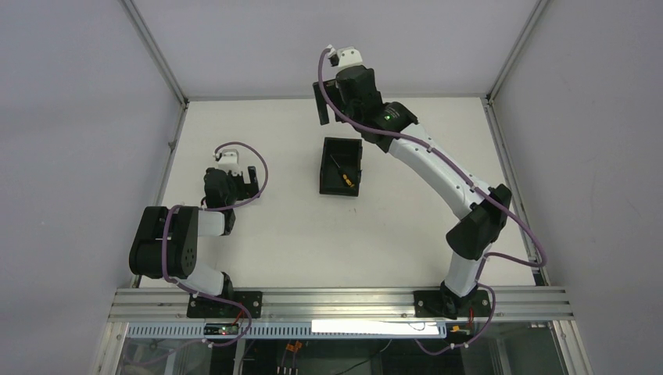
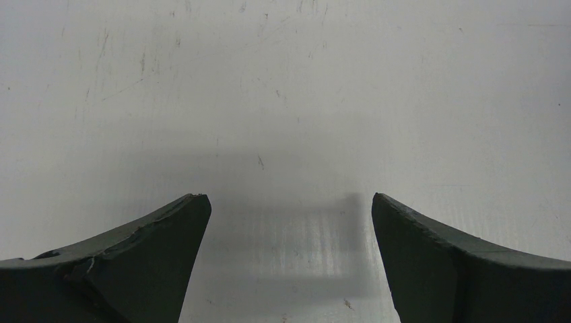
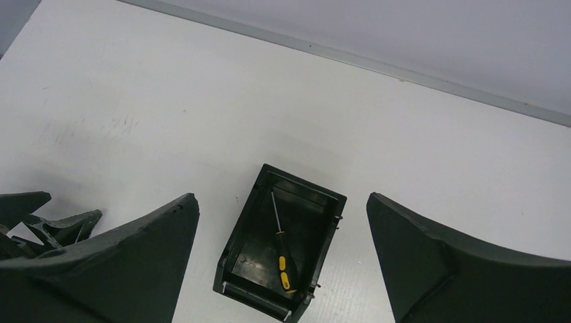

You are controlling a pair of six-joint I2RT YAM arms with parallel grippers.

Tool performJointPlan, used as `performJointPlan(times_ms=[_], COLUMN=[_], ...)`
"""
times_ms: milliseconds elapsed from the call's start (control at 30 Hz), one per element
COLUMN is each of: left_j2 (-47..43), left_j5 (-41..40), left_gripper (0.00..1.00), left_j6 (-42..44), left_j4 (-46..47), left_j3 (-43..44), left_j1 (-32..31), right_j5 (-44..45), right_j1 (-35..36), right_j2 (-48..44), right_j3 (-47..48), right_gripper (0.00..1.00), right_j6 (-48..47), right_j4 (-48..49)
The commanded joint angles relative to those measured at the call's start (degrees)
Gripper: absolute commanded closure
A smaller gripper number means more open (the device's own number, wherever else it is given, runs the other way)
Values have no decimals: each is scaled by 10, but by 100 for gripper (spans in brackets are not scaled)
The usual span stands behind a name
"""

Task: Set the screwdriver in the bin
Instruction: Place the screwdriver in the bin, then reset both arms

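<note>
Resting inside the bin point(image 3: 240, 225) at lower centre of the right wrist view, the screwdriver point(image 3: 283, 252) appears delivered. Right gripper point(image 3: 281, 196) hovers above, jaws wide, empty; left gripper point(image 2: 289, 196) likewise wide. Next move, judged: retract clear.

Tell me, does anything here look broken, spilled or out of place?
Nothing much. The screwdriver lies flat inside the bin, which sits upright on the table. The left gripper and right gripper are open and empty. One left finger has a scuffed, chipped-looking edge.
</note>
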Motion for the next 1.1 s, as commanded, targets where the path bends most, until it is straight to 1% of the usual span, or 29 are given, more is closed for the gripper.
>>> performJointPlan(times_ms=[0,133,267,400,767,1067], left_j2=[-12,-12,-12,-12,-12,-12], left_j5=[-11,-12,-11,-11,-11,-11], left_gripper=[1,1,1,1,1,1], left_j6=[-2,-2,-2,-2,-2,-2], left_j4=[16,15,15,16,15,15], left_j3=[0,0,0,0,0,0], left_j1=[-5,-5,-4,-5,-5,-5], right_j5=[14,-3,-35,-50,-149,-244], right_j1=[0,-12,-41,-76,-221,-345], right_j2=[-35,-46,-65,-87,-152,-181], right_j3=[27,15,-6,-26,-82,-118], right_gripper=[1,1,1,1,1,1], right_j6=[-33,-40,-34,-35,-28,-22], right_j4=[10,9,13,12,7,0])
